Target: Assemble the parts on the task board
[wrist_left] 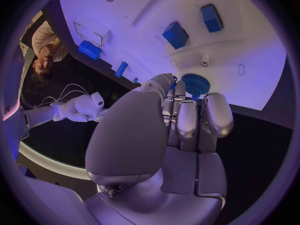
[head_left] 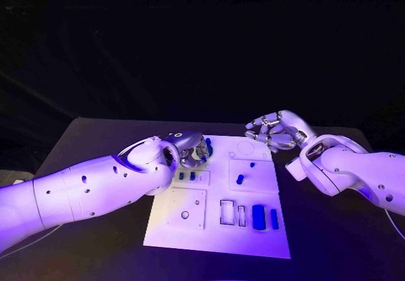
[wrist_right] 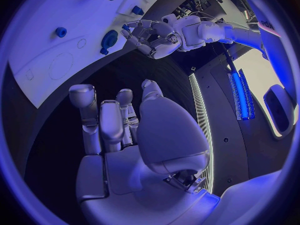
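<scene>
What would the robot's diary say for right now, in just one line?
left hand: fingers at blue gear, grip unclear | right hand: curled, holding nothing, at board's far edge | white board: blue pieces lying on it

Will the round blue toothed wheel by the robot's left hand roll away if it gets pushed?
Probably not. The blue gear lies flat on the task board, so a push would likely slide it. Its teeth should give the left hand some grip. It looks small and stiff, probably light.

The left hand [head_left: 190, 146] hides part of the blue gear [wrist_left: 195, 84], so any grip cannot be told.
</scene>
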